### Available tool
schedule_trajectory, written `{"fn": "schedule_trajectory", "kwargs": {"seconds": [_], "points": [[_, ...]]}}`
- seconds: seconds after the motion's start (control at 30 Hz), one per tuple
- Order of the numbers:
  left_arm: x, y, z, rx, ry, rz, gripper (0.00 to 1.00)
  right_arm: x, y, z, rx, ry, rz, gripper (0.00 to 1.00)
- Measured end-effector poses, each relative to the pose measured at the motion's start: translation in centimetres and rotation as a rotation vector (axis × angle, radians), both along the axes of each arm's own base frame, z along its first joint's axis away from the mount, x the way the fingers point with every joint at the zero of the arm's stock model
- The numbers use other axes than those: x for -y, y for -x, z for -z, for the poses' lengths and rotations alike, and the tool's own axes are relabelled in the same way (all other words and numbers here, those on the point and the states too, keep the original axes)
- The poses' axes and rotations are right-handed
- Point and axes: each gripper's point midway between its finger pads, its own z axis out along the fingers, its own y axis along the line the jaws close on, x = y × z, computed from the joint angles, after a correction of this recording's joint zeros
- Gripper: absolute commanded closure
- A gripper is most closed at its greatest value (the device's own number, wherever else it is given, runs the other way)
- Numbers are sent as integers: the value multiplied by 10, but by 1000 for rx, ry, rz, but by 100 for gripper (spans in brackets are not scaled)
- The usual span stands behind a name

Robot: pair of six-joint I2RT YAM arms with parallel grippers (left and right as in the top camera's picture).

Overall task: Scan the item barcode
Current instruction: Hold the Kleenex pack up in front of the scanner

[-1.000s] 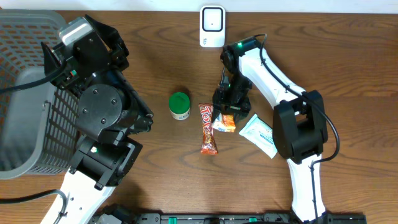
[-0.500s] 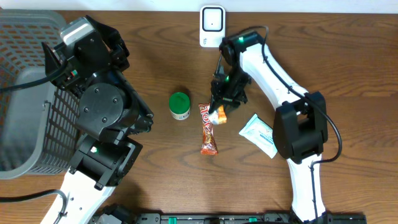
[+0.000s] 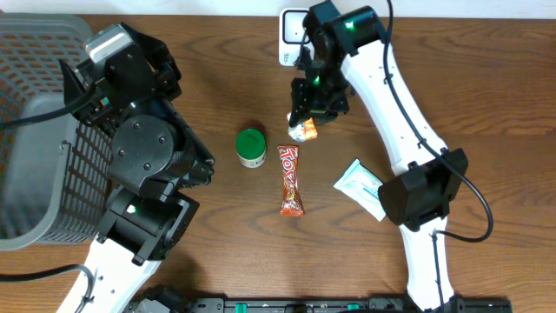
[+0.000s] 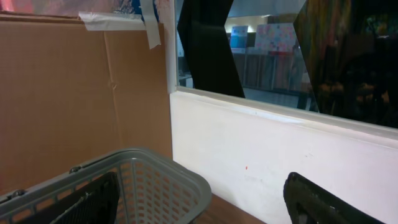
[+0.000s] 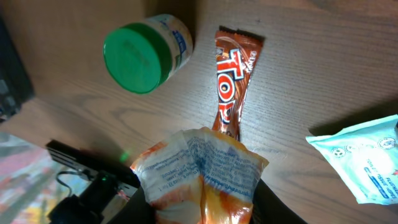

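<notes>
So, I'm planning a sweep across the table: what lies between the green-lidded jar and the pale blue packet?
The brown candy bar lies between the jar and the pale blue packet, as the overhead view shows.

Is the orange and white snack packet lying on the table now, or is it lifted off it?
Lifted. The right gripper holds the packet, and the right wrist view shows the table well below it.
</notes>
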Motion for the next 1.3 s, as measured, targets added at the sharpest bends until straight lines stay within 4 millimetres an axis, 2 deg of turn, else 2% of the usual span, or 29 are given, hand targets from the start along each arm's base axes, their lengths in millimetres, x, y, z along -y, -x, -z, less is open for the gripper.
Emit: {"fn": "schedule_trajectory", "kwargs": {"seconds": [0.17, 0.27, 0.33, 0.47, 0.7, 0.87, 0.93, 1.1, 1.3], "points": [[0, 0, 0, -1, -1, 0, 15, -2, 7, -12, 89, 87, -27, 80], [0, 0, 0, -3, -1, 0, 15, 5, 0, -29, 228, 187, -3, 79], [0, 0, 0, -3, -2, 0, 15, 9, -12, -46, 363, 247, 23, 75], [0, 0, 0, -2, -1, 0, 15, 8, -36, -73, 567, 297, 75, 75], [-1, 1, 0, 0, 0, 0, 15, -4, -75, -96, 770, 285, 163, 75], [-1, 1, 0, 0, 0, 0, 15, -6, -99, -113, 886, 275, 233, 64], [-1, 1, -1, 1, 0, 0, 15, -7, -113, -118, 947, 272, 266, 64], [-1, 1, -1, 1, 1, 0, 15, -19, -147, -114, 1090, 262, 273, 64], [-1, 1, 0, -2, -1, 0, 15, -19, -182, -84, 1197, 282, 247, 61]]}}
